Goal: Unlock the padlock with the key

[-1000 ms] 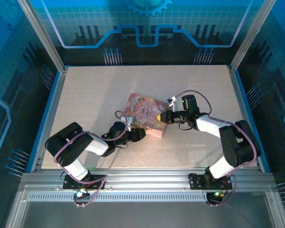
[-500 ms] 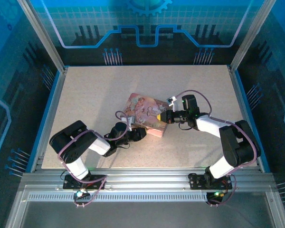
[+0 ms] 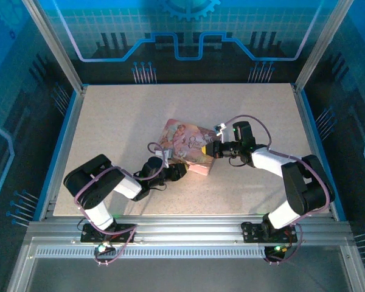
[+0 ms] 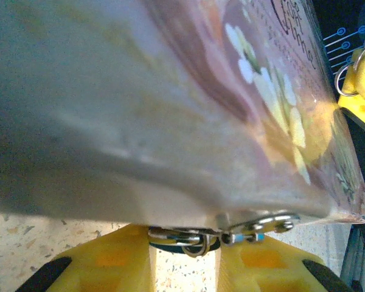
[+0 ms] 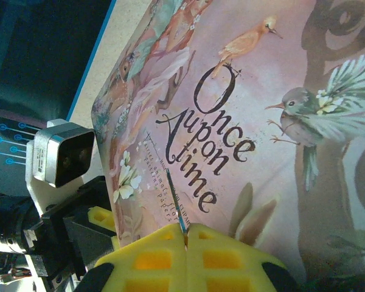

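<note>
The step in hand looks like steadying the lock so that the key can go in. The pink tin (image 3: 184, 141) lies flat near the middle of the counter (image 3: 128, 115). The padlock (image 4: 255, 224) is a small piece of dark metal with a blue glint, hanging with a few rings at the lower edge of the tin's near wall.

The left gripper (image 4: 185, 243) sits low on the counter against that wall. Its jaws stand narrowly apart on either side of the rings. I cannot tell whether they pinch the lock body or only bracket it.

The right gripper (image 5: 185, 234) is at the tin's right end, closed tight on the key (image 5: 175, 210). The thin blade pokes out over the printed lid and points to the left.

To do this well, the left grip should take the lock body itself, not the loose rings, and turn its keyhole outward, clear of the tin wall. The hold should be firm enough that the lock does not swivel when the key pushes on it.

The right arm then needs to come round the near right corner and drop to the lock's height. The blade should be lined up with the slot before it goes in, because it is thin and could slip in the pads if it meets the slot at an angle.
</note>
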Robot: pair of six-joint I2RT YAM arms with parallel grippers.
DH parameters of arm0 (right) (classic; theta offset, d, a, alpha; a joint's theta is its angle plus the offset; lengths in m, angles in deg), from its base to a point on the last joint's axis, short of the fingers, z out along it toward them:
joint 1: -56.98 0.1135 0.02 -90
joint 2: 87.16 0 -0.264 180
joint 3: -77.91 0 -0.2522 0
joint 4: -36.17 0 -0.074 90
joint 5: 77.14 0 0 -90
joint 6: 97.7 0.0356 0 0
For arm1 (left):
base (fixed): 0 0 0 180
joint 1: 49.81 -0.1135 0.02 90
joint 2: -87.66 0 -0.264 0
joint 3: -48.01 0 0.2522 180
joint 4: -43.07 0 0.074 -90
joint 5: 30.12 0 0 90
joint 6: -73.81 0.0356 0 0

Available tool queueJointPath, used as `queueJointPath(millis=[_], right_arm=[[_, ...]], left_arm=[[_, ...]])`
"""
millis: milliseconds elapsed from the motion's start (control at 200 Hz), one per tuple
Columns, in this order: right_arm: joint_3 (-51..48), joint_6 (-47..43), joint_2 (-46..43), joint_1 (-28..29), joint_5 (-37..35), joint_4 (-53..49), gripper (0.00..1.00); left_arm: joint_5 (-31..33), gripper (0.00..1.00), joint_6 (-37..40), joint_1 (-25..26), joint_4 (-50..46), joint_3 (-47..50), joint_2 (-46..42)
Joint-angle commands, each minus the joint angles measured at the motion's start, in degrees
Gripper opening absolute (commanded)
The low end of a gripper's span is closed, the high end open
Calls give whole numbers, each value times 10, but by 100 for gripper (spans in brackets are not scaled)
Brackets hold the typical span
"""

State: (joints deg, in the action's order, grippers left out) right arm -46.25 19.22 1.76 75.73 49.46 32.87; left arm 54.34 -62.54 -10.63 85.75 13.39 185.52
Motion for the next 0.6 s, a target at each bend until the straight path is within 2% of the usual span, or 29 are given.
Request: queueJointPath(millis=[0,210,355,595], right_arm=[[-2,-15,-23,6,-26,-59,1],[-8,-49,-89,18,-63,-91,1],[-19,-104,-148,56,-123,-132,1],[-49,-156,-203,123,-160,-145,1]], left_arm=[[-2,26,-14,3,16,-15,-21],[-3,25,-24,6,2,-13,-42],[-8,26,-28,7,-29,-18,-65],[-19,25,-34,8,-84,-33,-96]])
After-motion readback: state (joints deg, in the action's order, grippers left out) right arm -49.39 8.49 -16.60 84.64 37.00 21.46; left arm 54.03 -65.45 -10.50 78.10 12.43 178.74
